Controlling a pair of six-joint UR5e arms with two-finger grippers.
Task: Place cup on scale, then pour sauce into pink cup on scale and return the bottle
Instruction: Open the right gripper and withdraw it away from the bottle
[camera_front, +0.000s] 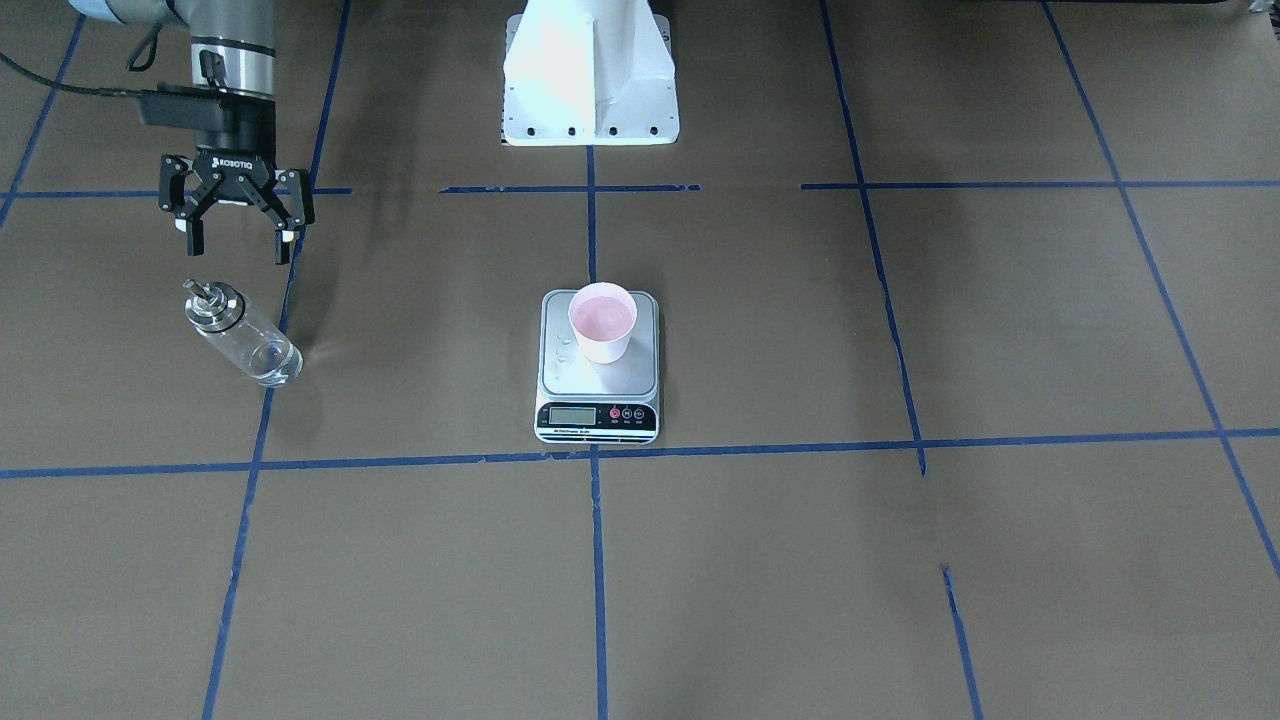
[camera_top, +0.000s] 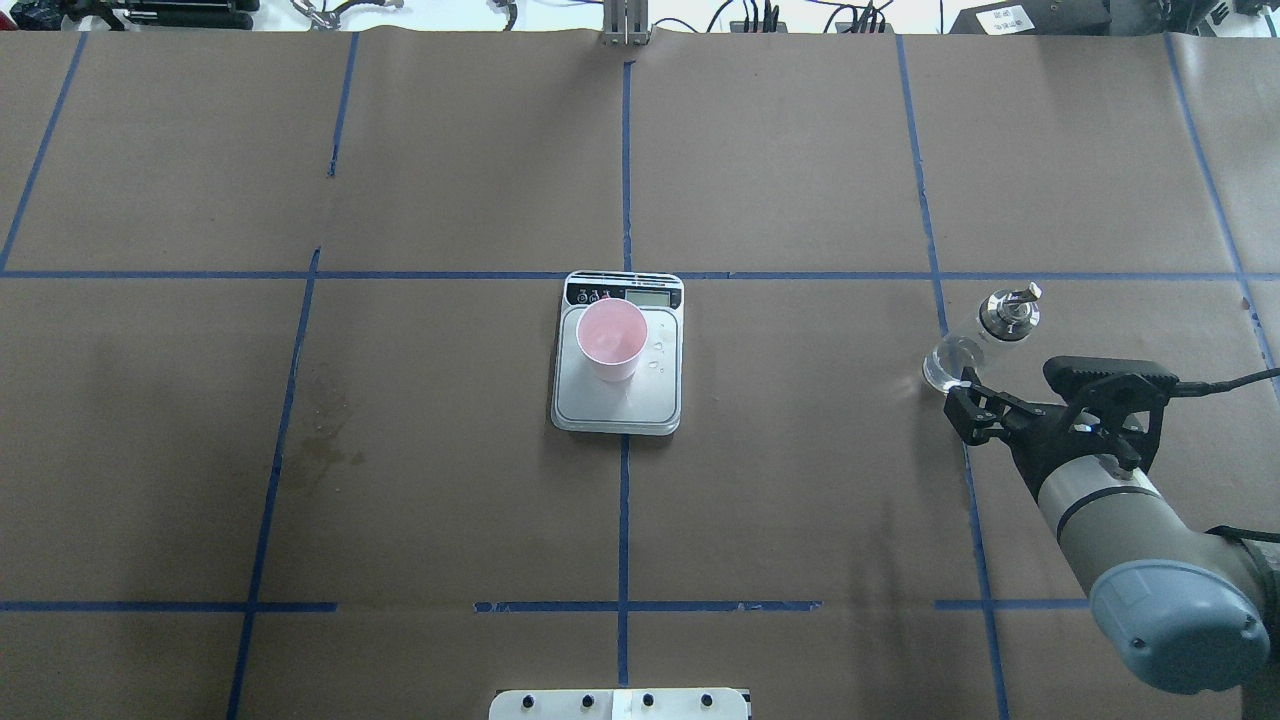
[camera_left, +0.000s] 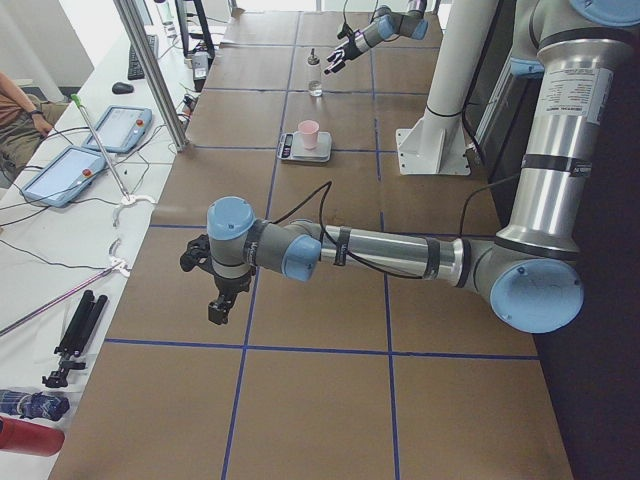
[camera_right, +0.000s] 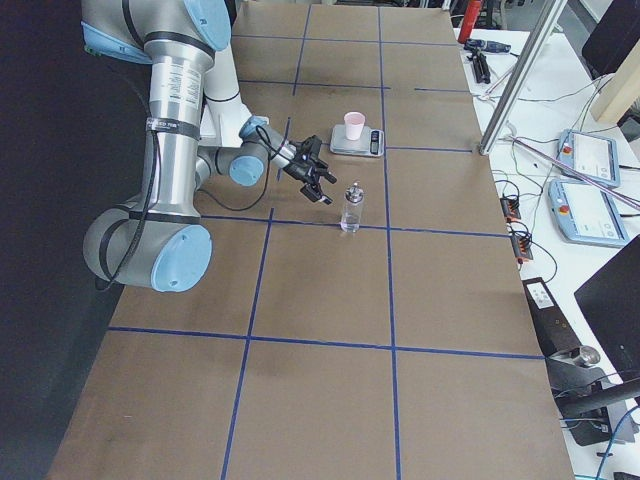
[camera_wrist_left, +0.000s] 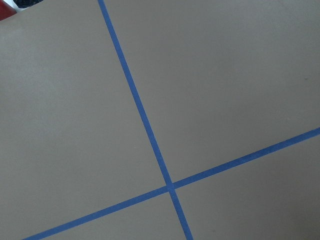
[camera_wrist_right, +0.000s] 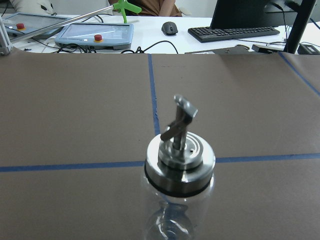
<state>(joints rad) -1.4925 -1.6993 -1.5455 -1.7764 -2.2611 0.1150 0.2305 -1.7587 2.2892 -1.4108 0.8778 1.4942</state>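
The pink cup (camera_front: 602, 320) stands upright on the silver scale (camera_front: 598, 385) at the table's middle; both also show in the overhead view, cup (camera_top: 611, 338) on scale (camera_top: 617, 405). The clear glass bottle (camera_front: 240, 335) with its silver cap and spout stands upright on the table, free of any grip, and also shows overhead (camera_top: 985, 335). My right gripper (camera_front: 238, 245) is open and empty, just behind the bottle on the robot's side. The right wrist view looks down on the bottle's cap (camera_wrist_right: 180, 160). My left gripper (camera_left: 216, 308) hangs over bare table far from the scale; it is open.
A few water drops (camera_front: 565, 345) lie on the scale's platform beside the cup. The white robot base (camera_front: 590, 75) stands behind the scale. Blue tape lines (camera_wrist_left: 150, 140) cross the brown paper. A faint stain (camera_top: 320, 440) marks the paper left of the scale.
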